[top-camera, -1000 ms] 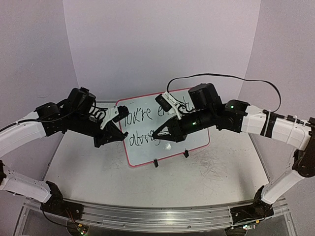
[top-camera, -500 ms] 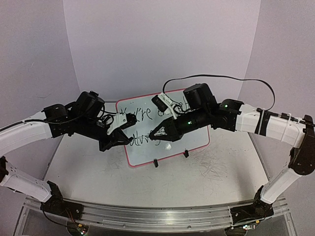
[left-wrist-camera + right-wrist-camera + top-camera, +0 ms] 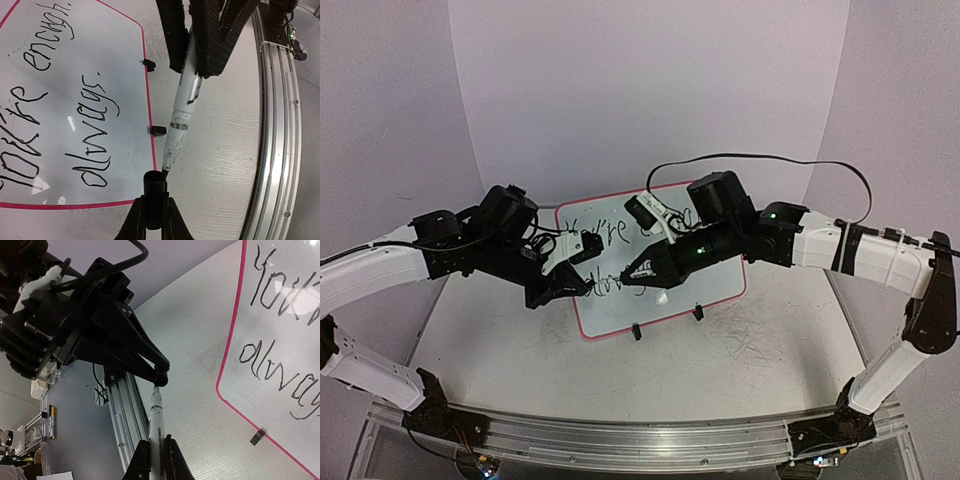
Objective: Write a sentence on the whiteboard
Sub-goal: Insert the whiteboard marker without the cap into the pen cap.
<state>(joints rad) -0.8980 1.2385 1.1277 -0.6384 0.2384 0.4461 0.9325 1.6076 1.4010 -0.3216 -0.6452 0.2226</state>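
Clenching the marker [image 3: 156, 422], the right end effector [image 3: 156, 447] aims its tip at the cap [image 3: 154, 187] pinched in the left end effector [image 3: 154, 210], likely for recapping, the sentence [image 3: 92, 127] standing complete on the whiteboard [image 3: 127, 50].

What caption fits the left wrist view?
Left gripper holds the cap; right gripper's marker tip sits at its mouth beside the lettered whiteboard.

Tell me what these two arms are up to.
The sentence is already written on the whiteboard: "You're enough. always." Now the marker is being capped. The right claw grips the marker, and the left claw pinches the black cap. The two meet off the board, beside its rim, with the marker's tip right at the cap's mouth but not yet pushed in.
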